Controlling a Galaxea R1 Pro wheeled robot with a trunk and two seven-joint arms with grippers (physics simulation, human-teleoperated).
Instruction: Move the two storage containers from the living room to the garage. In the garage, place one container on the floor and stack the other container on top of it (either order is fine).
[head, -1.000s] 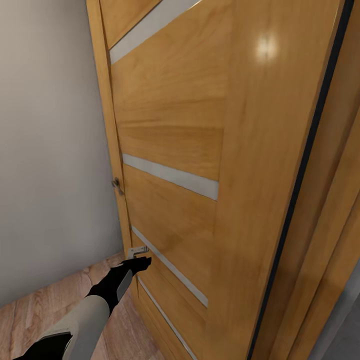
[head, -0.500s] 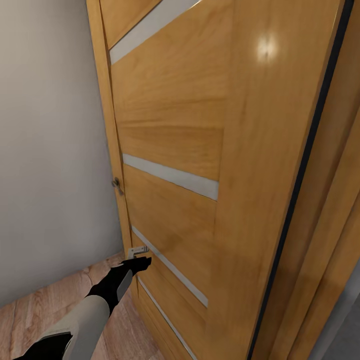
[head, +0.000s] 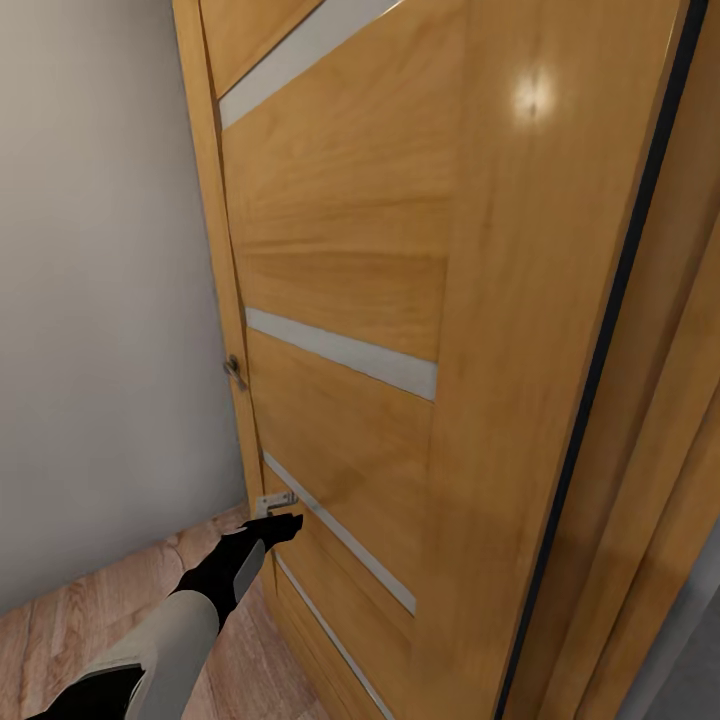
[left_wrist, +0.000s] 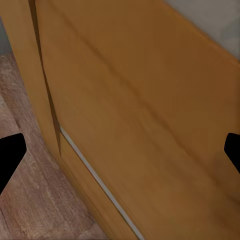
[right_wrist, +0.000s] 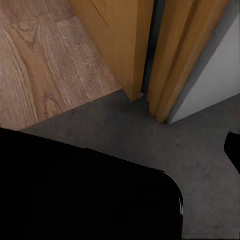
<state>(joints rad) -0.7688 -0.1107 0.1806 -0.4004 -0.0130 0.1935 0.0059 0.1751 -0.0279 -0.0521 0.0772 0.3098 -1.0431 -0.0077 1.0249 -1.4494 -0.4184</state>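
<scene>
The two storage containers are out of view. An orange-brown wooden door (head: 400, 300) with pale strips stands swung open right in front of me. My left gripper (head: 278, 525) reaches low toward the door's free side, next to a small metal handle (head: 275, 500). In the left wrist view that gripper (left_wrist: 120, 152) is open, its dark fingertips (left_wrist: 10, 155) far apart with only the door panel (left_wrist: 150, 110) between them. The right gripper (right_wrist: 120, 150) hangs open over the threshold, one fingertip (right_wrist: 234, 150) at the picture's edge, where light wood planks (right_wrist: 45, 55) meet dark grey concrete floor (right_wrist: 200, 165).
A pale wall (head: 100, 300) closes the left side, with wood plank flooring (head: 80, 620) below it. The door's hinged edge with its dark gap (head: 600, 400) and the frame (right_wrist: 180, 55) stand to the right. A black part of my own body (right_wrist: 75, 190) sits low in the right wrist view.
</scene>
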